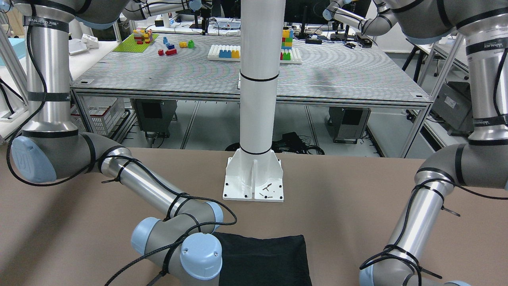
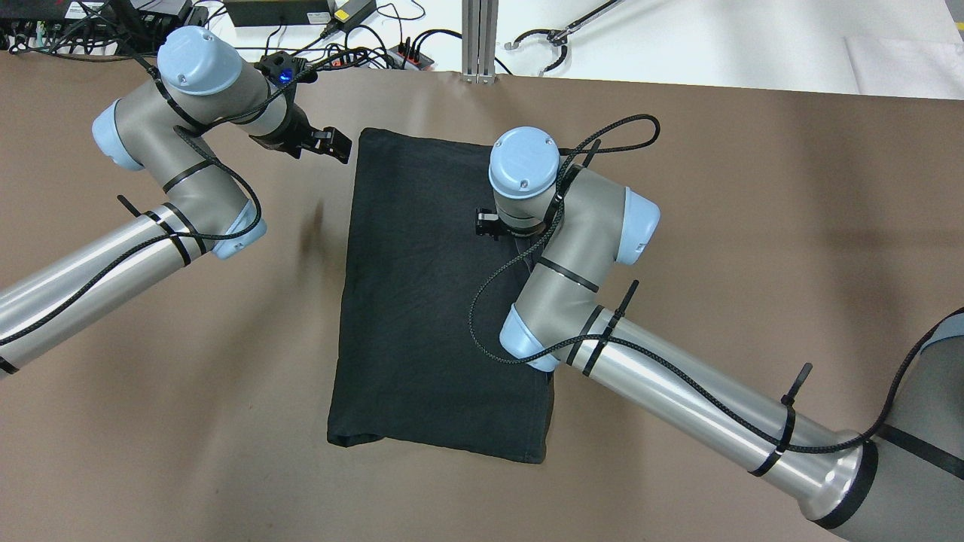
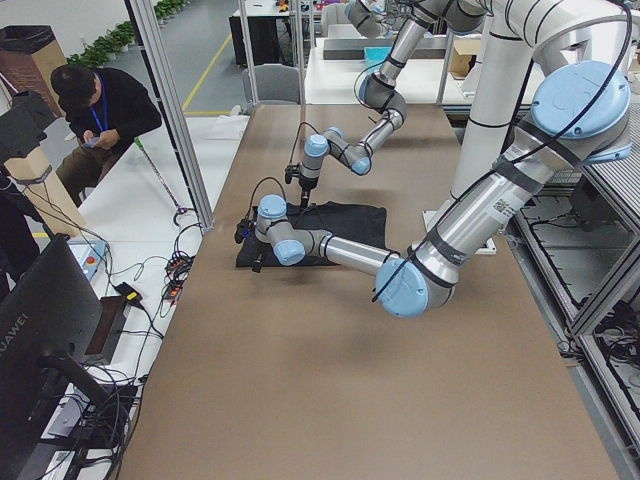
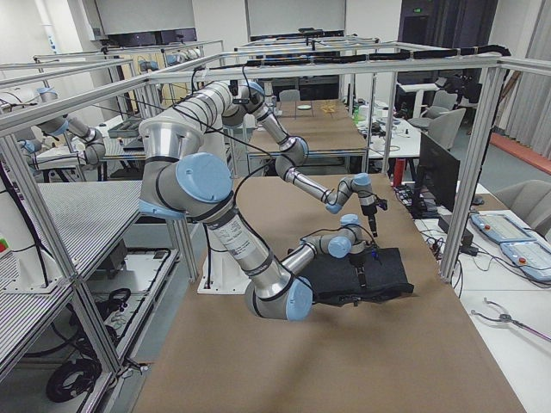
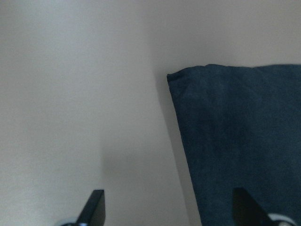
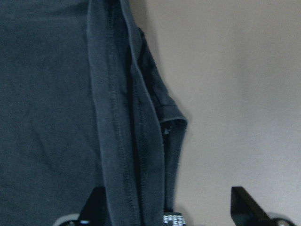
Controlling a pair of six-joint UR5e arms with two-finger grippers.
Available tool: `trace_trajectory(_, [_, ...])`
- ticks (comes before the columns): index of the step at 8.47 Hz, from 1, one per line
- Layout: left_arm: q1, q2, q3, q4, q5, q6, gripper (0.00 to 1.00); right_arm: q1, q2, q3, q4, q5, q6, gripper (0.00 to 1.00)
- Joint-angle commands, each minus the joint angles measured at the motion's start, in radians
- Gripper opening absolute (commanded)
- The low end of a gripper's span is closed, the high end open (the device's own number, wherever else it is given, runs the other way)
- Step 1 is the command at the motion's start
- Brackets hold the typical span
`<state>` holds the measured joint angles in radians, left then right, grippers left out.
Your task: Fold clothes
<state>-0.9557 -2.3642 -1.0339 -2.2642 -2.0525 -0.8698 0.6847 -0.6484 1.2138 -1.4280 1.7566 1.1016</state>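
A black garment (image 2: 422,301) lies folded into a flat rectangle in the middle of the brown table (image 2: 753,188); it also shows in the front view (image 1: 262,258). My left gripper (image 2: 335,144) hovers open just off the garment's far left corner. In the left wrist view, that corner (image 5: 188,84) lies ahead of the open gripper (image 5: 169,209). My right wrist (image 2: 523,177) is over the garment's right side and hides the gripper from above. In the right wrist view, the open right gripper (image 6: 168,207) straddles the layered hem edge (image 6: 141,117). Whether it touches the cloth I cannot tell.
The white pillar base (image 1: 254,178) stands on the table on the robot's side of the garment. Cables and power strips (image 2: 301,15) lie beyond the table's far edge. A person (image 3: 100,110) sits past that edge.
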Motion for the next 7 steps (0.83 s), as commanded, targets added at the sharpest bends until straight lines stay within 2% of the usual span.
trace_trajectory(1, [0.0,0.0,0.0,0.0,0.0,0.002,0.95,-0.031,0.001,-0.034,0.0,0.0,-0.005,0.93])
trace_trajectory(7, [0.0,0.003,-0.002,-0.002,0.0,0.0,0.94,0.019,-0.048,-0.042,0.006,-0.011,-0.11,0.93])
